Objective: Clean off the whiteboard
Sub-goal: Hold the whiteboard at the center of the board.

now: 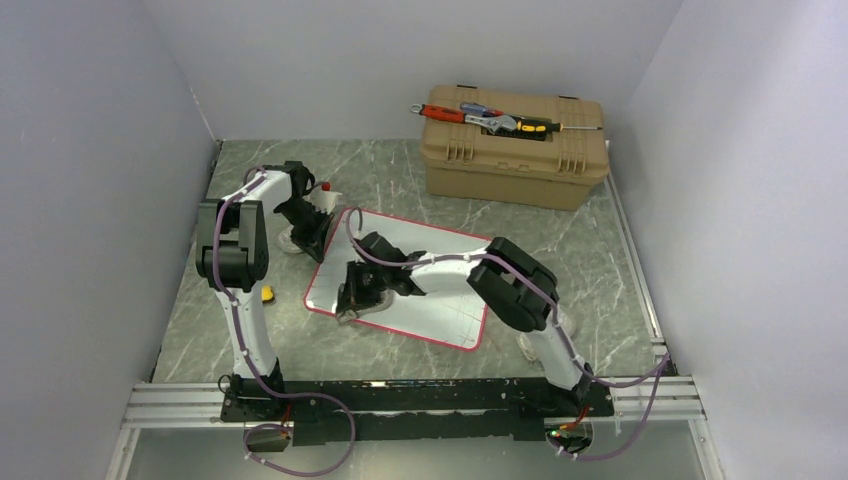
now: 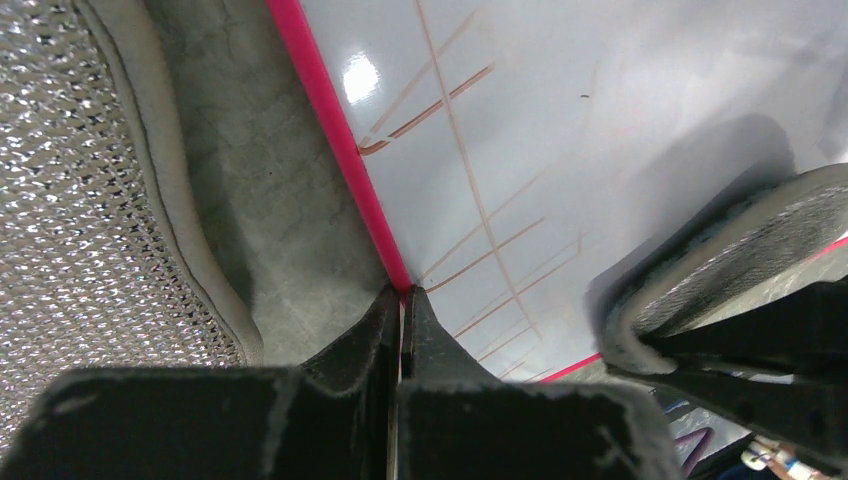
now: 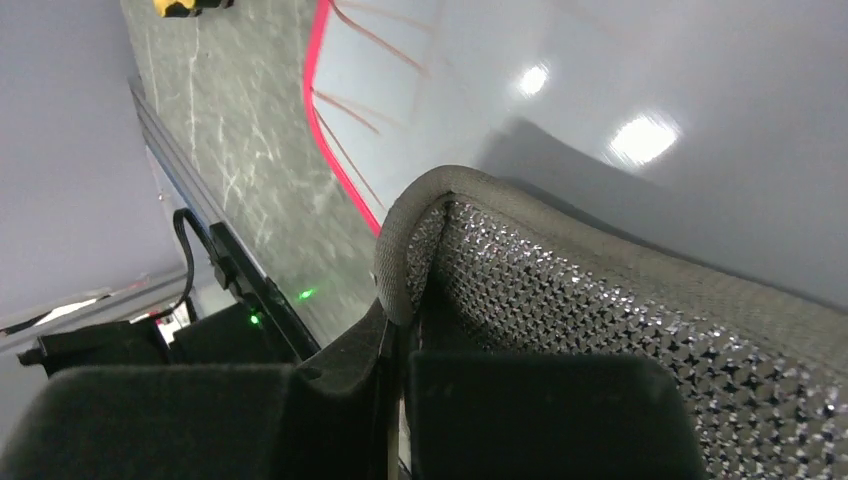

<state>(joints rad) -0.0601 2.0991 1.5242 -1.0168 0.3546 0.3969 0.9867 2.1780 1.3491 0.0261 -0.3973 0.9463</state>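
The whiteboard (image 1: 430, 270), glossy white with a thin red rim, lies flat on the marble table. Thin reddish pen lines (image 2: 470, 190) cross its surface near the left edge. My right gripper (image 3: 398, 322) is shut on the edge of a silvery mesh wiping pad (image 3: 600, 310), which lies against the board's near-left part (image 1: 360, 300). My left gripper (image 2: 403, 298) is shut on the red rim (image 2: 340, 150) at the board's far-left edge (image 1: 318, 242). The same pad shows at the right of the left wrist view (image 2: 720, 265).
A second silvery mesh pad (image 2: 80, 200) lies on the table just left of my left gripper. A tan toolbox (image 1: 515, 155) with hand tools (image 1: 490, 118) on its lid stands at the back right. A small yellow object (image 1: 267, 293) lies left of the board, and a red-capped white item (image 1: 322, 195) stands behind it.
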